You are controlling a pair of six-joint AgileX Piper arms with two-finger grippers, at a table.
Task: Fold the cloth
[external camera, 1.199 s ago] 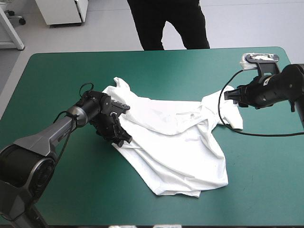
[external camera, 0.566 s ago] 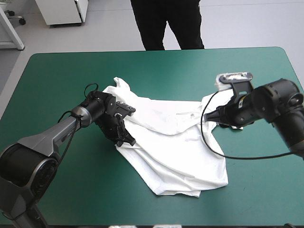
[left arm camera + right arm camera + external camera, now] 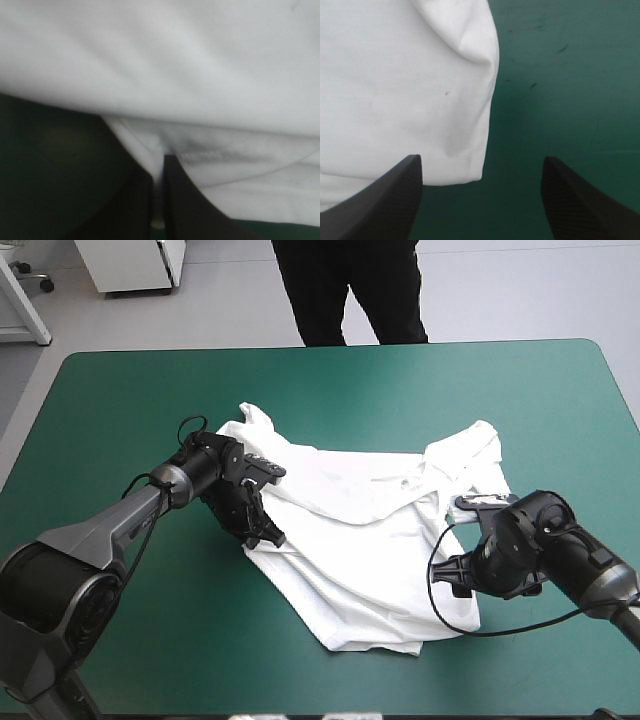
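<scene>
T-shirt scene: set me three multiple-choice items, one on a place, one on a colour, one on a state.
1. Where is the right pincer? A at the T-shirt's right edge; B at its collar; C beyond the table's far edge.
2. The table cover is: A brown; B teal-green; C white.
3. The left pincer is: A wide open over bare table; B lifted clear of the fabric; C shut on the T-shirt.
Key: 1 A, its wrist view shows the fabric's edge between its open fingers; 2 B, plain in the high view; 3 C, its wrist view shows its fingers meeting with a fold of white fabric pinched between them.
</scene>
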